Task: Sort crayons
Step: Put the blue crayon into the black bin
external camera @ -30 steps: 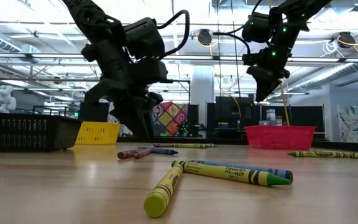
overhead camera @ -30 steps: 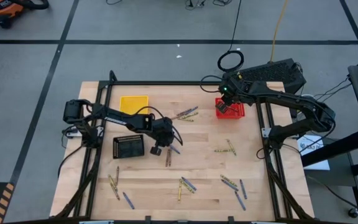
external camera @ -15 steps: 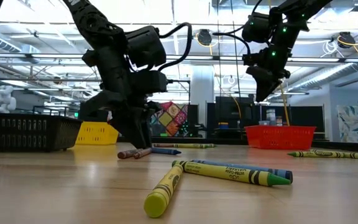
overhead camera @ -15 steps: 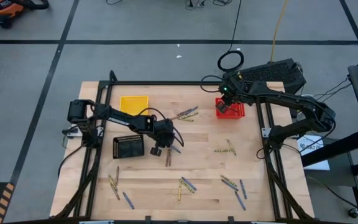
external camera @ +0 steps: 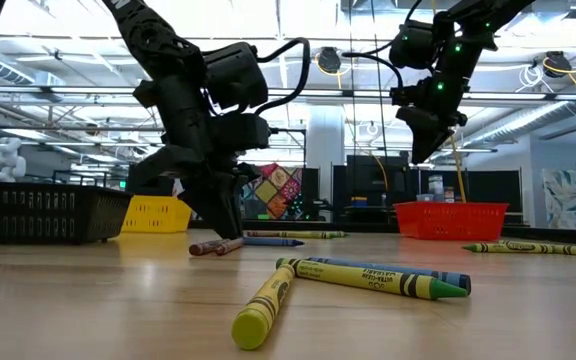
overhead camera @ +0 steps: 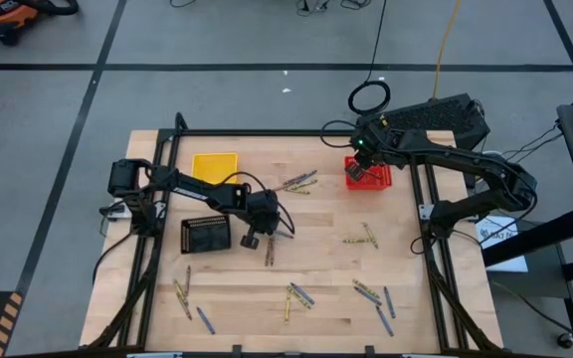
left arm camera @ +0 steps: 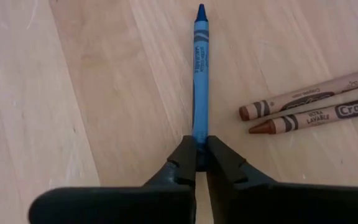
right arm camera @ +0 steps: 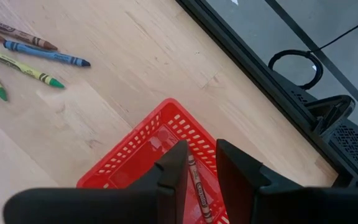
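Pale wood planks make up the table (overhead camera: pixel 316 273), ringed by a dark frame on a grey floor. Nearest the front edge, loose crayons (overhead camera: pixel 296 295) lie scattered in small clusters, yellow-green, blue and brown ones, from the near left corner across to the near right. Farther in, at the middle left, the left gripper (left arm camera: pixel 199 160) is down at the tabletop, its fingers clenched on the end of a blue crayon (left arm camera: pixel 200 68) that lies flat on the wood and points away from it. Two brown crayons (left arm camera: pixel 309 109) lie side by side close to the blue one, apart from it. Just left of that gripper sits a black mesh basket (overhead camera: pixel 205 235), and beyond it a yellow basket (overhead camera: pixel 214 166) near the far left edge. A few more crayons lie at the far middle (overhead camera: pixel 297 183). At the far right, the right gripper (right arm camera: pixel 199 163) hangs above a red basket (right arm camera: pixel 138 155), fingers parted and holding nothing; a brown crayon (right arm camera: pixel 199 190) lies in the basket below them.
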